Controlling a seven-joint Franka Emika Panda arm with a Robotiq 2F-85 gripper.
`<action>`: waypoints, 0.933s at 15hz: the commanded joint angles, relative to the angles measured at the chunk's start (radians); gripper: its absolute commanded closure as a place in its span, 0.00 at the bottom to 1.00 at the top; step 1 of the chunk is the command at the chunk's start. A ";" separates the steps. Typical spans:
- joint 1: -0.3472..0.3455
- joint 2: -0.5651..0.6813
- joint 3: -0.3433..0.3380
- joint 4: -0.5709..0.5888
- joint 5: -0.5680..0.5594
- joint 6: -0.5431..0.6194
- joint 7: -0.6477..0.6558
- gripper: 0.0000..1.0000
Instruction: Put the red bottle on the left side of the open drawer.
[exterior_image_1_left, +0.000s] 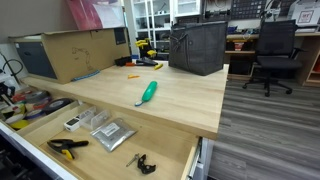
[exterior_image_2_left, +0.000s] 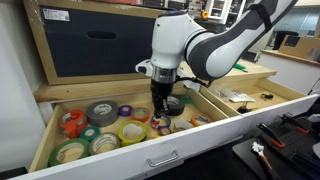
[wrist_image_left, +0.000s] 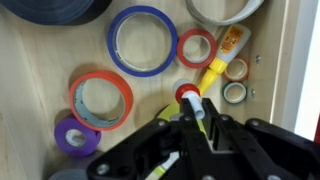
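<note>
In the wrist view my gripper (wrist_image_left: 195, 115) is shut on the red bottle (wrist_image_left: 187, 94). It is a tiny bottle whose red end and pale neck stick out past the fingertips. It hangs just above the floor of the open drawer (wrist_image_left: 40, 60), among tape rolls. In an exterior view the gripper (exterior_image_2_left: 160, 112) points straight down into the drawer's (exterior_image_2_left: 150, 160) tape-filled compartment, close to the divider slat (exterior_image_2_left: 207, 103). There the bottle is hard to make out. The drawer (exterior_image_1_left: 190, 160) shows in both exterior views, though one of them shows only a bit of the arm.
Around the bottle lie a blue tape ring (wrist_image_left: 143, 40), a red ring (wrist_image_left: 197, 47), an orange roll (wrist_image_left: 100, 98), a purple roll (wrist_image_left: 75, 135) and a yellow glue bottle (wrist_image_left: 222, 55). A teal-green tool (exterior_image_1_left: 147, 93) lies on the desktop. Black clamps (exterior_image_1_left: 67, 147) sit in the drawer.
</note>
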 joint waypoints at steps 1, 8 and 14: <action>0.019 0.006 -0.032 -0.001 -0.025 0.017 0.035 0.96; 0.018 0.044 -0.034 0.016 -0.007 0.023 0.038 0.58; 0.034 -0.007 -0.042 0.003 -0.024 0.028 0.073 0.18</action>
